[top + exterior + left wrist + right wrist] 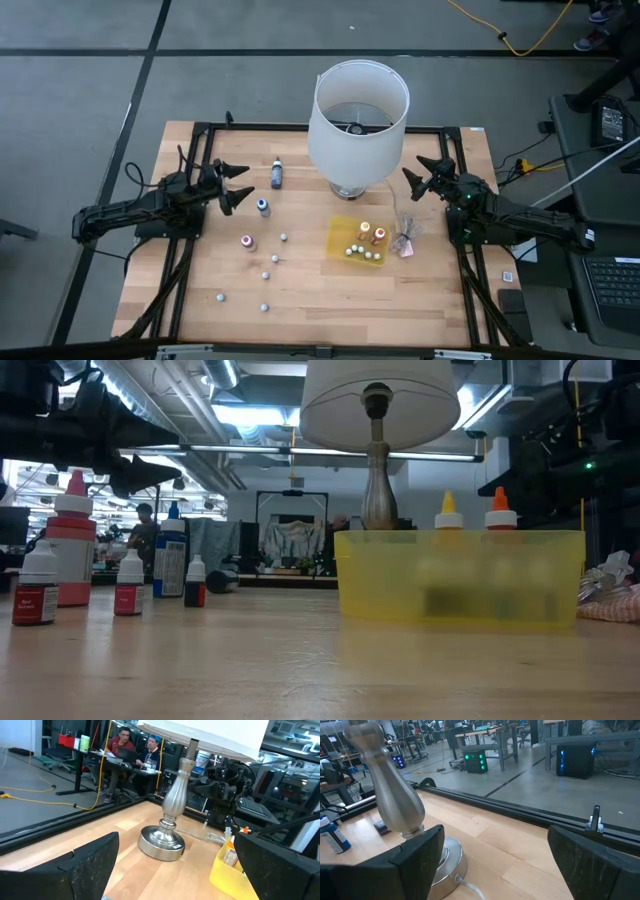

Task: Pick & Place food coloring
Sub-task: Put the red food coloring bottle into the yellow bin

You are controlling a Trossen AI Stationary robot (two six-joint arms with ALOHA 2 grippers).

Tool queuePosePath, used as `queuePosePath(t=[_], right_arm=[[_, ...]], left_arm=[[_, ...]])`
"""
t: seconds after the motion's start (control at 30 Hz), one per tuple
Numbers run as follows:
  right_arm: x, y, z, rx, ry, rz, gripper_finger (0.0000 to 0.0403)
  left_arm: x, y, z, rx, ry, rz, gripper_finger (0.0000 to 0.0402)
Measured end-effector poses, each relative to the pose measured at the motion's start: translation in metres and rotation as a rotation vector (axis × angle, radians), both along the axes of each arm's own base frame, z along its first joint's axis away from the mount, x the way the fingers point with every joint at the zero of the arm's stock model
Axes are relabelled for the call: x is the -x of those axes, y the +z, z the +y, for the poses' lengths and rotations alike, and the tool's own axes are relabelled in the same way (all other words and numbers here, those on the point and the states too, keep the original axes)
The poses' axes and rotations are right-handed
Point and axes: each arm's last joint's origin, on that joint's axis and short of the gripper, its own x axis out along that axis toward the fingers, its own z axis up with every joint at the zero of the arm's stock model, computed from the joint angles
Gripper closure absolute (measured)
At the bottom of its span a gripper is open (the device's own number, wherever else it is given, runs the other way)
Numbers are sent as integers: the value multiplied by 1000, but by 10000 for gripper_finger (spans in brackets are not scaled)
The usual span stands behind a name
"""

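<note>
Food coloring bottles stand scattered on the table's left half: a blue-topped one (277,174), a dark one (263,207), a pink-red one (248,242) and several tiny whitish ones (266,273). More stand inside the yellow tray (356,243), among them one with a yellow top and one with an orange top (372,234). In the low view the red-topped bottle (70,540) and small ones (130,585) stand upright on their bases. My left gripper (234,185) hovers open at the left, beside the dark bottle. My right gripper (420,176) hovers open at the right, beside the lamp.
A lamp with a white shade (358,112) and a silver base (161,841) stands at the table's far middle, its cord trailing right. A crumpled clear wrapper (405,240) lies right of the tray. Bare wood shows along the near edge. People sit in the room beyond.
</note>
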Motion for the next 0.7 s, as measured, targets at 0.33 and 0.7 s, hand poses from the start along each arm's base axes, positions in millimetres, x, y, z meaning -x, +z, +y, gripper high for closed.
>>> queuePosePath(t=[0.33,0.7], right_arm=[[0,0,0,0,0,0,47],[0,0,0,0,0,0,47]], left_arm=[[9,51,-7,-140,-50,-14,13],[-6,108,-10,-77,-32,302,13]])
